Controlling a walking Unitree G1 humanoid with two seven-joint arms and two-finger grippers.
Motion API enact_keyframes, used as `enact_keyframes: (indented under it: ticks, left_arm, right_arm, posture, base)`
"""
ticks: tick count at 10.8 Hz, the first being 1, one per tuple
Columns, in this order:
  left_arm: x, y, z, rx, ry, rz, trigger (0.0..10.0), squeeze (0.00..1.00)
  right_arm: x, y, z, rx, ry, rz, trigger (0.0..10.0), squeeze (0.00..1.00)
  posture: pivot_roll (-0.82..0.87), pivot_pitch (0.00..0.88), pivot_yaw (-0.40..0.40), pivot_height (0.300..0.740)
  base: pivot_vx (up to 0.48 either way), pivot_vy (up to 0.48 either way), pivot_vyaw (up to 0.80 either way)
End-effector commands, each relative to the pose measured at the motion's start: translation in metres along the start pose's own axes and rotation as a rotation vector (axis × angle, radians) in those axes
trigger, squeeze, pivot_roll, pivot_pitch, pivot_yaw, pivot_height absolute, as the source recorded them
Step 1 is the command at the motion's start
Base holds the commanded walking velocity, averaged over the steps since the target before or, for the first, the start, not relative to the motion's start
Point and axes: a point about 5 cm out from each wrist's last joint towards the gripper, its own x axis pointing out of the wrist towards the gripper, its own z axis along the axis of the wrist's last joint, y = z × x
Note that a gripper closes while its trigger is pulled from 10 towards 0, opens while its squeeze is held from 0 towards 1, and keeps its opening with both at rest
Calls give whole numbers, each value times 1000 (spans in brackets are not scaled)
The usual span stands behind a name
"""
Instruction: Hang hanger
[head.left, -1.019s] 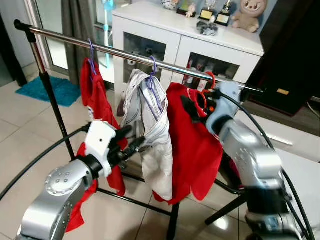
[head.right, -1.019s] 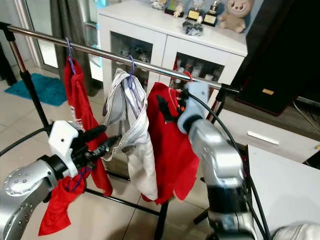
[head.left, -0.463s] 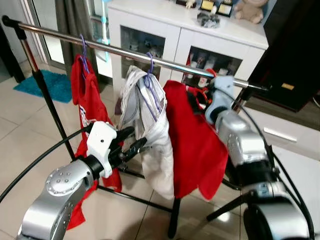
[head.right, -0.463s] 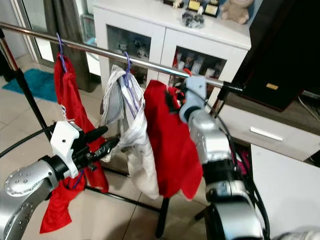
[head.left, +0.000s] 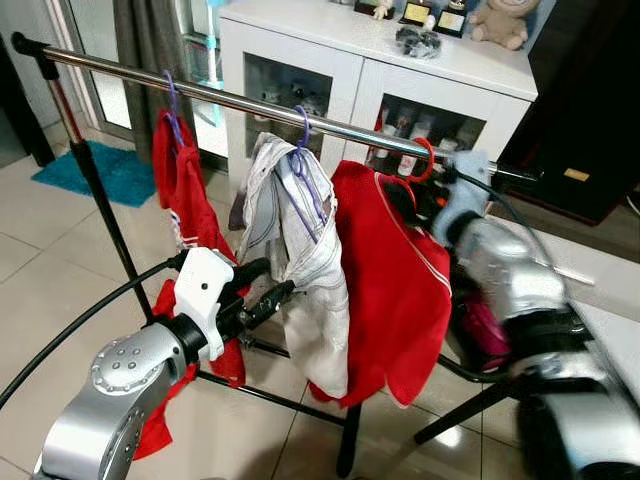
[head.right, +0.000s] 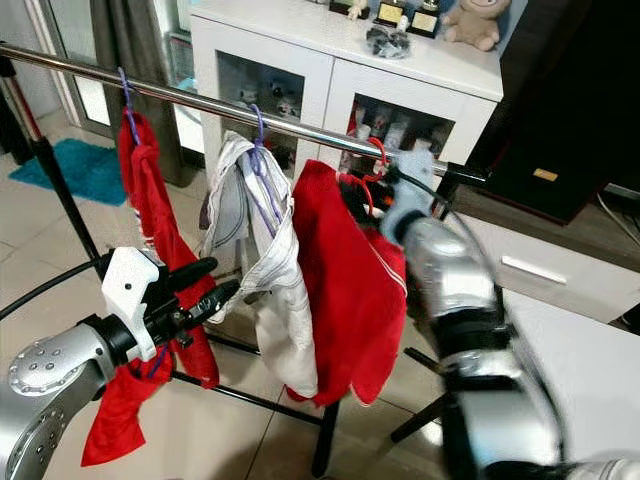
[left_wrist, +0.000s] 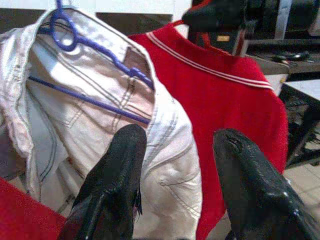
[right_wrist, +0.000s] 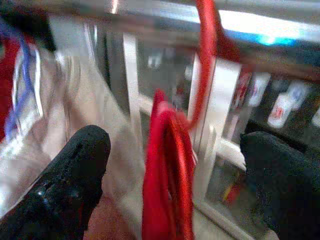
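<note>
Red hanger (head.left: 422, 160) hooked over the steel rail (head.left: 250, 105), carrying the red shirt (head.left: 390, 280). Right gripper (right_wrist: 170, 165) spread wide, holding nothing; hanger hook and shirt collar sit between its fingers, just ahead. Left gripper (left_wrist: 175, 180) also parted and empty, just short of the white trousers (head.left: 300, 250) on a purple hanger (head.left: 303, 165), red shirt beyond.

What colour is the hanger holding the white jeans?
Purple hanger; clearest in the left wrist view.
</note>
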Motion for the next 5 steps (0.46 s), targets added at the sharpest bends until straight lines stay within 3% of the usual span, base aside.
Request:
enact_keyframes:
  ticks: [1, 5]
  left_arm:
    - [2, -7, 4, -1, -14, -52, 10000, 0]
    - [3, -9, 6, -1, -5, -87, 10000, 0]
  right_arm:
    - [1, -4, 4, -44, 16, 27, 10000, 0]
    - [3, -23, 5, -39, 101, -14, 10000, 0]
  posture:
    - [18, 0, -131, 740]
    - [25, 0, -135, 740]
  base:
    - [0, 0, 0]
    - [0, 0, 0]
